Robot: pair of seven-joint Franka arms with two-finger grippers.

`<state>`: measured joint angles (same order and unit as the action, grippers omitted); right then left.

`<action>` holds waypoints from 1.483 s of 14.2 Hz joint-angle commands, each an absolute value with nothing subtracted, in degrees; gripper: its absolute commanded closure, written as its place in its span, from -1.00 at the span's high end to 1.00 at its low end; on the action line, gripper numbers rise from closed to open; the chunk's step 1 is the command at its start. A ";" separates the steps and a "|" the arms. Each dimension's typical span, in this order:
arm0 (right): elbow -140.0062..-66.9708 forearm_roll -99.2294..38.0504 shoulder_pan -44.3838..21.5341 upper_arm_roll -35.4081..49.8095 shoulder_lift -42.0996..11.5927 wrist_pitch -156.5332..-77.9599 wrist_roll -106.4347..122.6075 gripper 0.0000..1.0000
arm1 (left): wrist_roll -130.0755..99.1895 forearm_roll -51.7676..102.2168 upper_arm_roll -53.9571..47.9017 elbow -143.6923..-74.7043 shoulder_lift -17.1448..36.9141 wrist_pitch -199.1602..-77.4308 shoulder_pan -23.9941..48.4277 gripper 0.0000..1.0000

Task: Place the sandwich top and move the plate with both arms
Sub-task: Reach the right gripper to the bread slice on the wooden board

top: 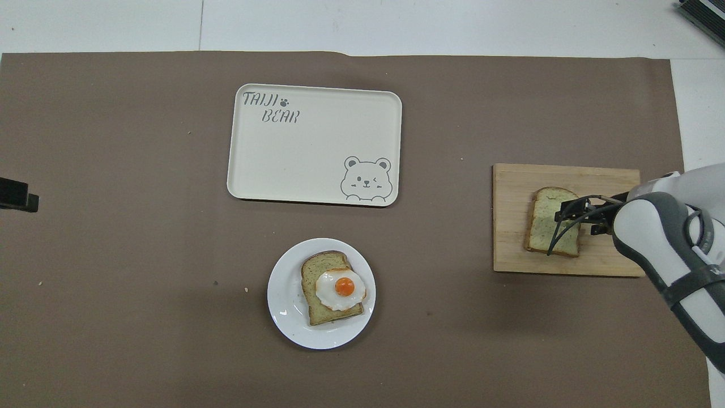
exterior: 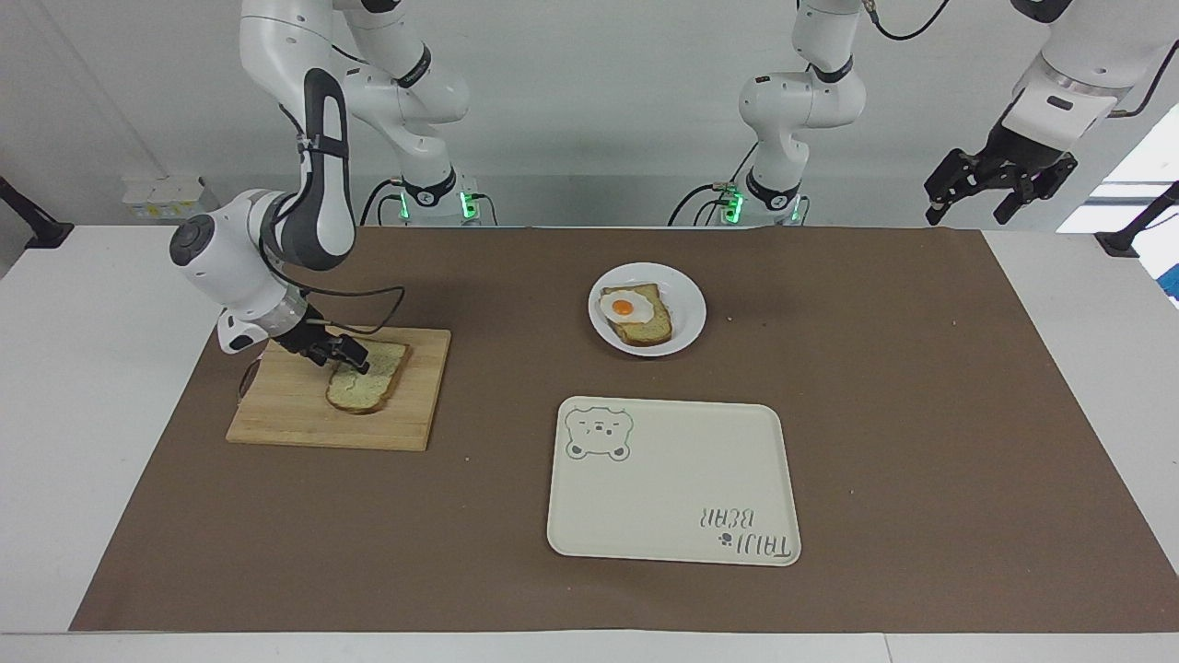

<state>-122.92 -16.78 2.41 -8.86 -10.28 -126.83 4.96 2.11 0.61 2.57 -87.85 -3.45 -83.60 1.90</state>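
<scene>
Sandwich top (exterior: pixel 367 387), a plain speckled slice, lies flat on the wooden cutting board (exterior: pixel 304 419) at the right arm's end of the table. Directly over its outer long side we see the right gripper (exterior: pixel 348 357), tilted low with its tips over the bread about midway between its ends; we cannot tell whether its fingers are apart, together, or gripping the crust. From overhead the same gripper (top: pixel 566 212) covers the slice (top: pixel 545 224) on the side toward the arm, and a black cable loops down across the bread.

Well apart from that gripper, toward the middle of the table, we find the plate (exterior: pixel 686 322), which carries another bread slice topped with a fried egg (exterior: pixel 624 305). Farther from the robots than the plate lies the cream tray (exterior: pixel 672 497) with a bear drawing.

Our left gripper (exterior: pixel 999 189) waits raised over the left arm's end of the table, its fingers spread.
</scene>
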 commanded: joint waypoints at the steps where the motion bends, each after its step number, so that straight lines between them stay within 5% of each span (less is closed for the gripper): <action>1: -124.63 -18.37 3.43 -8.17 -10.02 -129.20 8.08 1.00 | 1.58 0.00 2.46 -87.01 -3.52 -82.44 1.67 1.00; 3: -124.72 -18.37 3.43 -8.17 -10.02 -129.20 8.09 0.82 | 1.58 0.00 2.46 -87.01 -3.52 -82.44 1.67 1.00; 6: -124.63 -18.37 3.43 -8.17 -10.11 -129.11 7.91 -0.77 | 1.58 0.00 2.46 -87.01 -3.60 -82.44 1.76 1.00; 7: -124.63 -18.37 3.34 -8.26 -10.11 -129.02 7.30 -1.00 | 1.58 0.00 2.46 -87.01 -3.52 -82.44 1.67 1.00; 16: -122.62 -17.85 2.99 -8.26 -10.63 -127.71 7.47 -1.00 | 1.58 0.00 2.46 -87.01 -3.60 -82.44 1.67 1.00; 21: -117.00 -17.14 2.81 -8.52 -9.50 -119.11 9.66 -1.00 | 1.58 0.00 2.46 -87.01 -3.52 -82.44 1.67 1.00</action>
<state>-119.52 -17.12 2.37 -8.49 -10.15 -122.80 6.76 2.10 0.61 2.57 -87.85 -3.45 -83.60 1.90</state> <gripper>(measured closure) 0.921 0.000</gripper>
